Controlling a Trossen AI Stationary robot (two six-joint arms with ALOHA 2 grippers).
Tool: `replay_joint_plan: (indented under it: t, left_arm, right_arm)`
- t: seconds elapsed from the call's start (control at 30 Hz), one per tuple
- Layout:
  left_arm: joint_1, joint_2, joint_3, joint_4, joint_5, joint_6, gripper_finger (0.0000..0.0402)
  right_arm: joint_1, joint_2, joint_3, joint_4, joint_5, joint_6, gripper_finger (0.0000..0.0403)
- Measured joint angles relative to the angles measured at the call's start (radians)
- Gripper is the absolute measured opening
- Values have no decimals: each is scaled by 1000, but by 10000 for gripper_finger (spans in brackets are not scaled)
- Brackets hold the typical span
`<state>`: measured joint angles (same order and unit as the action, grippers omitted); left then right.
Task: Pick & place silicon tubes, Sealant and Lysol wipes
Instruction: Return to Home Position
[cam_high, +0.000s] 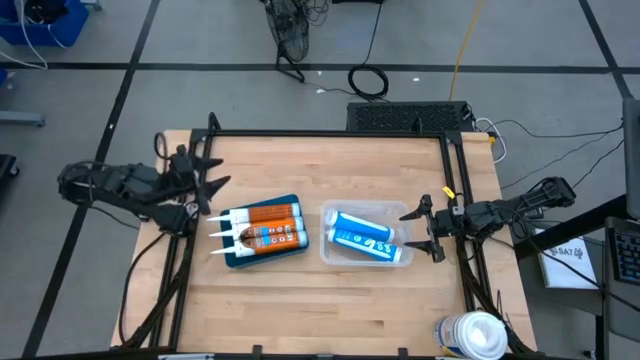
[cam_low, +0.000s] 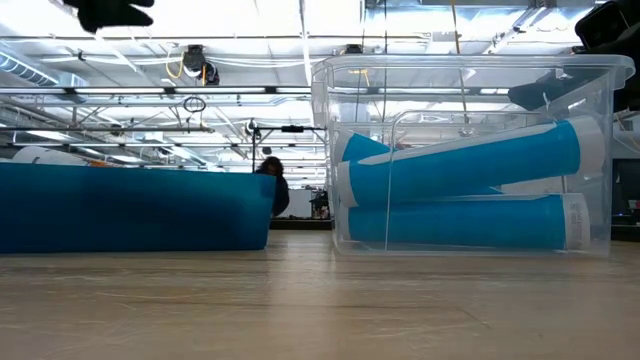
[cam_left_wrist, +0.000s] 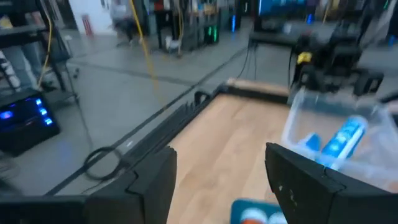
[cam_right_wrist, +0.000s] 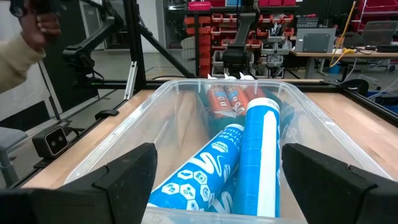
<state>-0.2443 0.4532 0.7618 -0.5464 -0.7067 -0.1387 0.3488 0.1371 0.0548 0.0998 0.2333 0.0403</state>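
The wooden worktop (cam_high: 330, 300) carries two bins side by side near its middle, with a narrow gap between them. The blue bin (cam_high: 238, 262) is on the left and holds three orange sealant tubes (cam_high: 265, 226) lying parallel, nozzles pointing left. The clear bin (cam_high: 327, 250) on the right holds two blue-and-white silicone tubes (cam_high: 362, 235), lying side by side. The Lysol wipes canister (cam_high: 472, 335), with its white domed lid, sits at the worktop's right corner by the lower edge of the high view, well apart from both bins.

The left end effector (cam_high: 216, 185) hangs above the worktop's left edge, just beyond the blue bin. Its fingers (cam_left_wrist: 152, 183) are partly open and hold nothing. The right end effector (cam_high: 408, 228) hovers at the right end of the clear bin, facing along it. Its fingers (cam_right_wrist: 124, 177) are also spread apart and empty, with the blue-and-white tubes showing between them in the right wrist view.
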Motion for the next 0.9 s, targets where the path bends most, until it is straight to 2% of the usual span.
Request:
replay_joint_plan:
  t: [0.13,0.33,0.67,0.9]
  left_arm:
    - [0,-115,-166,167,7,33,247]
    - [0,-229,-324,266,98,68,255]
    - [0,-349,-441,314,212,100,263]
    - [0,-403,-486,310,232,104,265]
  right_arm:
    - [0,0,0,0,0,0,325]
    - [0,0,0,0,0,0,325]
    - [0,0,0,0,0,0,325]
    - [0,0,0,0,0,0,325]
